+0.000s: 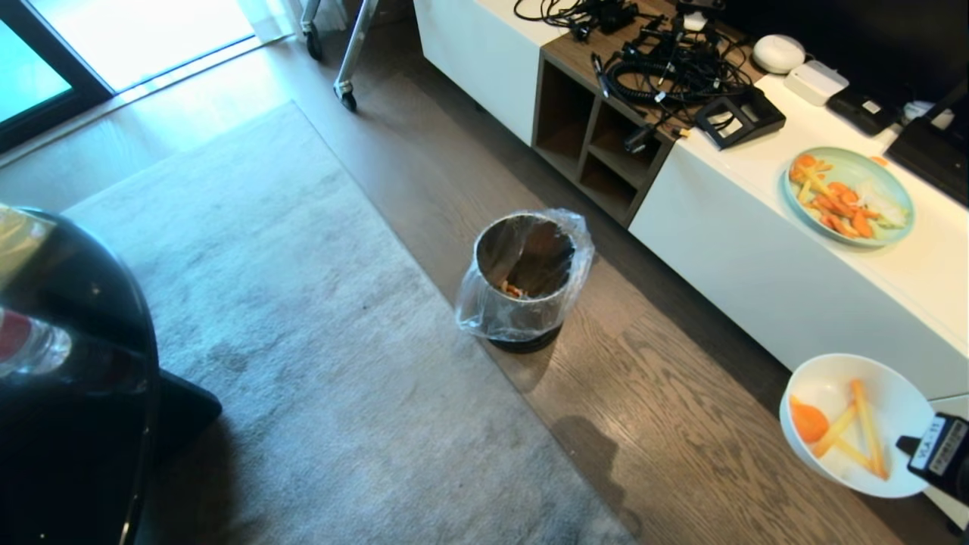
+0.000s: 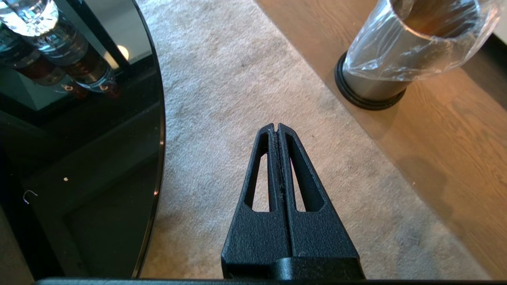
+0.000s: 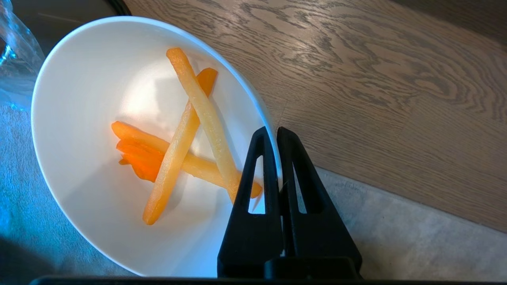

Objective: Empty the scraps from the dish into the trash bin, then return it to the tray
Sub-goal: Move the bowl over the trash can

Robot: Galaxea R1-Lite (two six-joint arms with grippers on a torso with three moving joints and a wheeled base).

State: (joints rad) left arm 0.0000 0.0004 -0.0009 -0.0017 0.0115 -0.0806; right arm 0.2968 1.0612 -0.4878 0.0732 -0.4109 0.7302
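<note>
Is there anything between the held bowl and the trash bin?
Nothing visible: only bare wood floor lies between the bowl, gripped at its rim by the right gripper, and the open bin.

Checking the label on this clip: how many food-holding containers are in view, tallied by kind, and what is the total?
White bowl: 1, the dish, rim pinched in the right hand, with scraps still inside.
Teal plate: 1, the plate on the white cabinet.
Steel bin: 1, the trash bin on the floor.
Total: 3
</note>
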